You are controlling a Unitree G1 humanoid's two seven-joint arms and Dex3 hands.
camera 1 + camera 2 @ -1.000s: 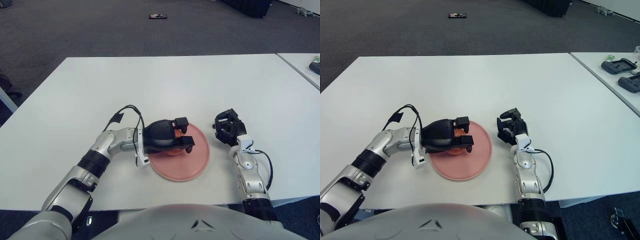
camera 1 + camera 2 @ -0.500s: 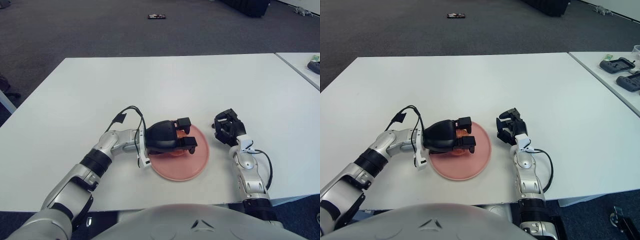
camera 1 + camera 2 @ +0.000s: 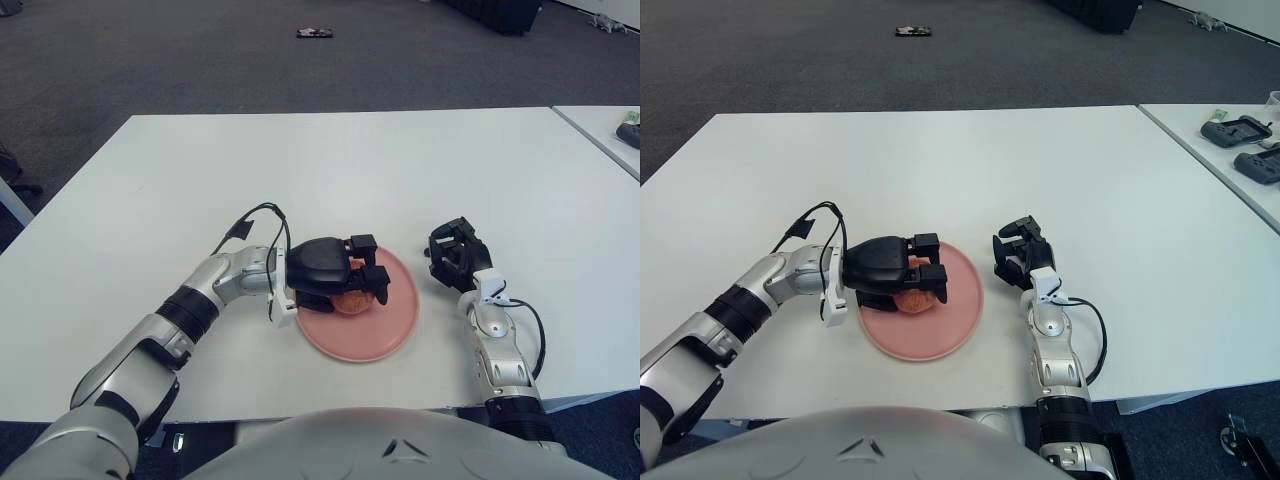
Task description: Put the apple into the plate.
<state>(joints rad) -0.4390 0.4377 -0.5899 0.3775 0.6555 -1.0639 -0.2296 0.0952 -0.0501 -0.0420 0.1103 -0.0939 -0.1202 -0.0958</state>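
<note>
The pink plate (image 3: 388,326) lies on the white table (image 3: 330,170) near its front edge. On the plate's left part sits the orange-red apple (image 3: 351,301). My left hand (image 3: 370,262) hovers right over it. Its black fingers are curled around the fruit, and the apple shows between them and the thumb. The hand's black body hides the apple's top and left side. My right hand (image 3: 455,255) shows just right of the plate, idle, with its fingers loosely curled and holding nothing.
A black cable (image 3: 255,215) loops up from my left wrist. A second table at the right edge carries black controllers (image 3: 1240,130). A small dark object (image 3: 315,33) lies on the carpet far behind the table.
My left hand has opened a little wider. The apple, still in the same spot on the plate, now shows more clearly. My right hand has not moved.
</note>
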